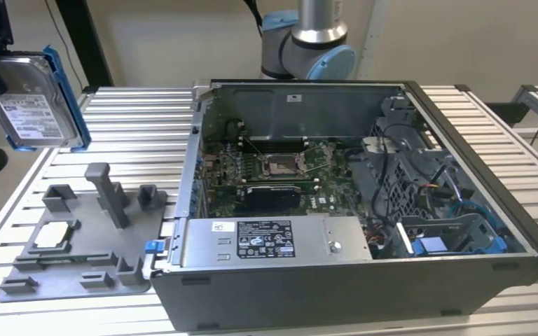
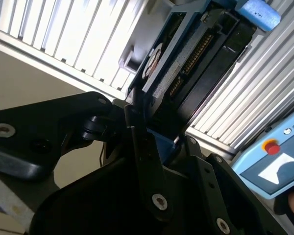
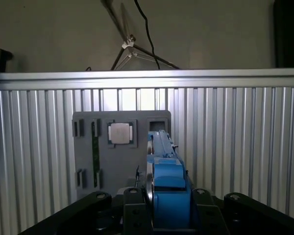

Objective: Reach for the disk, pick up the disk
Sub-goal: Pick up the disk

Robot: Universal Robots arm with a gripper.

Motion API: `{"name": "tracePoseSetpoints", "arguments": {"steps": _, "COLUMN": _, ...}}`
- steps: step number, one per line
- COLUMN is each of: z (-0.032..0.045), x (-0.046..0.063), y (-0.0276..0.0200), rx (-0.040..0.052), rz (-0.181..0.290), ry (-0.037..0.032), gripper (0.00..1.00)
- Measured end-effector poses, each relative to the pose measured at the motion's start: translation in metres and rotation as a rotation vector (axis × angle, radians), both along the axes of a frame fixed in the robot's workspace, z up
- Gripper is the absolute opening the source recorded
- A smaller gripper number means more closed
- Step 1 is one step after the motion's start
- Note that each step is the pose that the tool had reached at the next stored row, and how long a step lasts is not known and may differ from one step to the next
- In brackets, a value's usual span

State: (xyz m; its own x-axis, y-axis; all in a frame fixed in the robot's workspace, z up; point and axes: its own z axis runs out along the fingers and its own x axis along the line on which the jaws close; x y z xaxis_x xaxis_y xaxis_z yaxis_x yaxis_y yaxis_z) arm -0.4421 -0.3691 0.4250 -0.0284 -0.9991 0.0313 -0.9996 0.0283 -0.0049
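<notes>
Hanging above the table (image 1: pixel 138 119), the disk (image 1: pixel 36 98) looks stiff, dense and slippery, fingers (image 3: pixel 202 210) clamped across its blue rails (image 1: pixel 71 105).

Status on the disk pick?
Hand shut on the disk. Disk in the air above the table, apart from the grey tray. Open computer case off to the side.

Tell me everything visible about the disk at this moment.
The disk is a flat silver-grey metal drive with a white printed label, framed by bright blue plastic rails. It is held roughly upright in the air at the exterior view's left, touching nothing on the slatted table. The gripper is shut on one end, with fingers on either side.
</notes>
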Motion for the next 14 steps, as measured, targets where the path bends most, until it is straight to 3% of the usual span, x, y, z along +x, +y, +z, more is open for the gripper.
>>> {"name": "tracePoseSetpoints", "arguments": {"steps": 14, "z": 0.0144, "x": 0.0, "y": 0.0, "rx": 0.0, "rz": 0.0, "ry": 0.0, "gripper": 0.0}}
